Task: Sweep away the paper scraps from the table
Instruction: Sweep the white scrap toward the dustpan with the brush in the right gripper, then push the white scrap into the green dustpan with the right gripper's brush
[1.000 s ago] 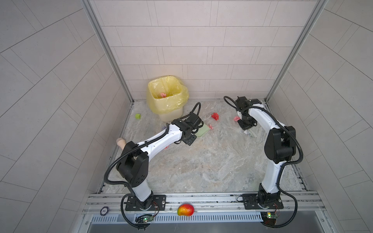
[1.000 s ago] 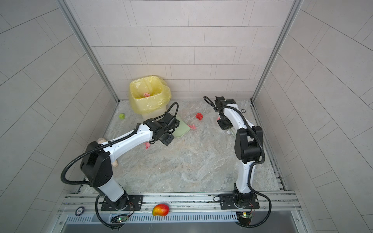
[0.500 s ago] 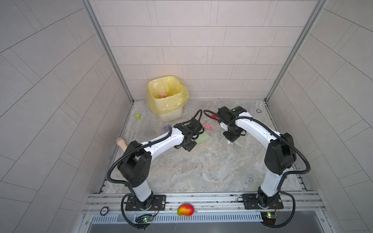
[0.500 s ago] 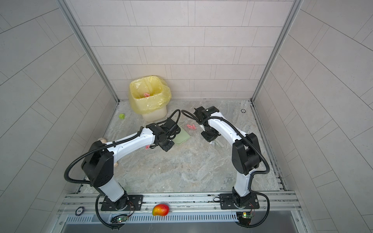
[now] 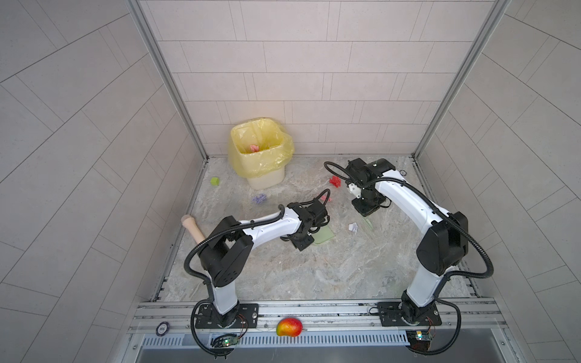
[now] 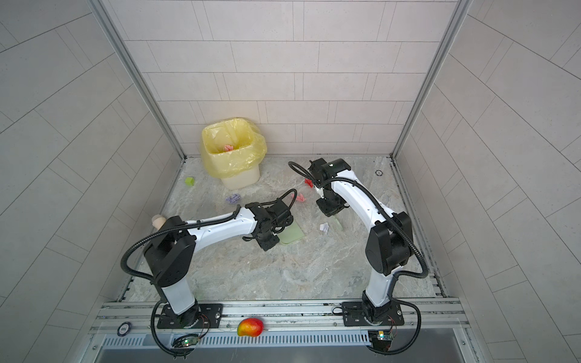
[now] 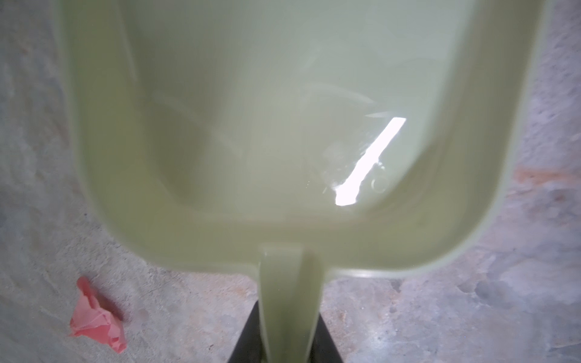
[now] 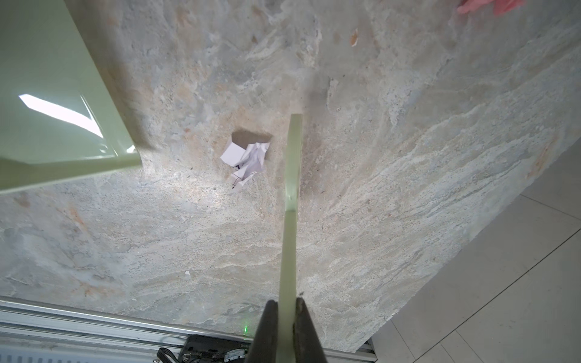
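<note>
On the table, paper scraps lie scattered in both top views: a red one, a pink one, a purple one and a pale one. My left gripper is shut on the handle of a pale green dustpan, which rests flat on the table; a pink scrap lies beside it. My right gripper is shut on a thin pale green sweeper blade. The blade's tip stands just beside the pale scrap, with the dustpan's corner on the scrap's other side.
A bin with a yellow liner stands at the back left, a pink scrap inside. A lime-green cube and a wooden handle lie along the left wall. A mango sits on the front rail.
My right arm swung from the back right toward the middle. My left arm drew the dustpan nearer the front.
</note>
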